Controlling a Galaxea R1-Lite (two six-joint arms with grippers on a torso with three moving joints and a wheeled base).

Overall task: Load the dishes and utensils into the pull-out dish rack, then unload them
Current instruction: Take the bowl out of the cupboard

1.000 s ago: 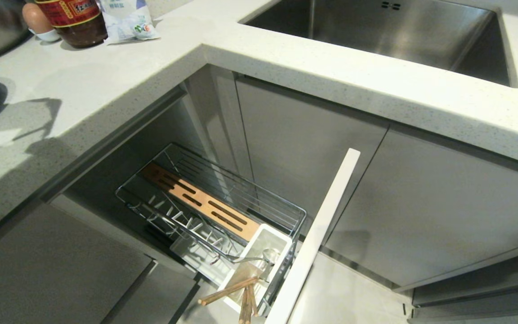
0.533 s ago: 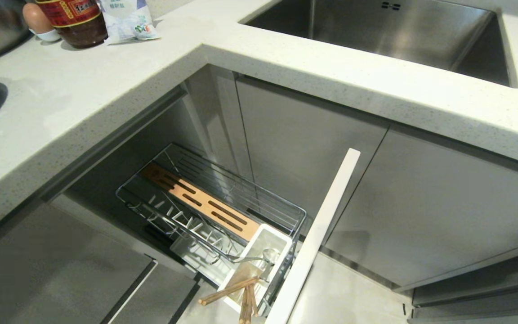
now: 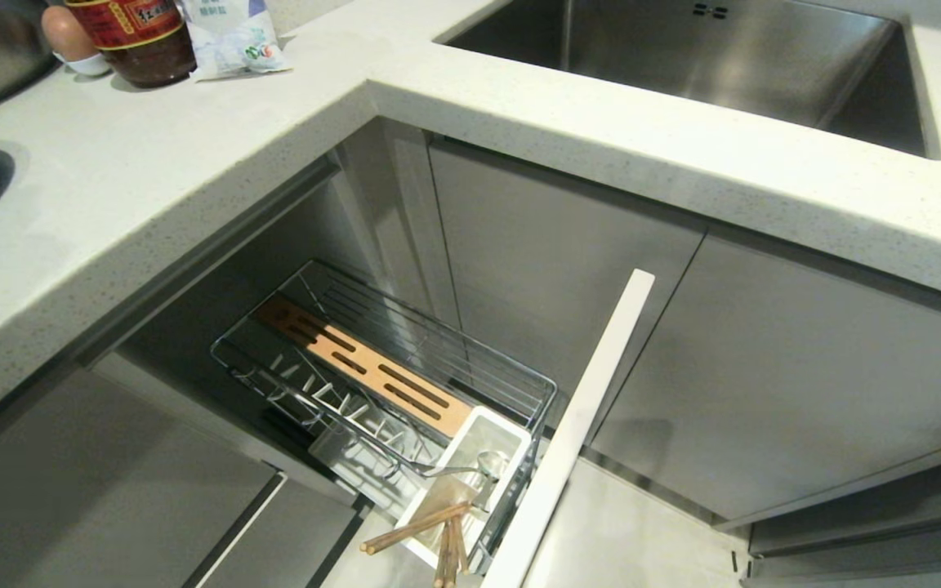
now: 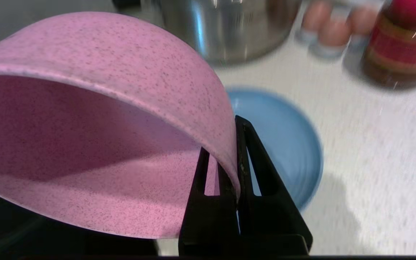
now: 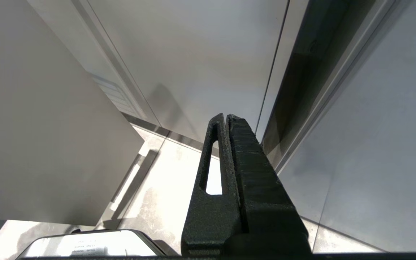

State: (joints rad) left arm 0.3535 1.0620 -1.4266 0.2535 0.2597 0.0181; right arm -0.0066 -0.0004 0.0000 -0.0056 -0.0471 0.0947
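The white speckled bench (image 3: 152, 188) runs around a corner, with the steel sink (image 3: 683, 57) set into its far stretch. Below the corner the pull-out dish rack (image 3: 381, 367) stands drawn out, its wire plate prongs bare and its white front panel upright. In its white cutlery caddy (image 3: 470, 474) lean the wooden chopsticks (image 3: 417, 531) and a silver spoon (image 3: 483, 467); a fork cannot be made out.

On the bench, the light-blue plate (image 4: 284, 144) lies flat near a steel pot (image 4: 226, 25), some eggs (image 4: 323, 29) and a dark sauce jar (image 4: 403, 39). Above it the left tool (image 4: 237, 151) is clenched on the rim of the pink bowl (image 4: 96, 119), one finger inside the wall and one outside, the bowl tipped on its side. The right tool (image 5: 229, 144) hangs parked by the cabinet doors, pressed shut on nothing.

The utensils look loaded, but the step in hand is probably carrying the bowl from the rack to the bench. Next it must be set down on the bench and let go.
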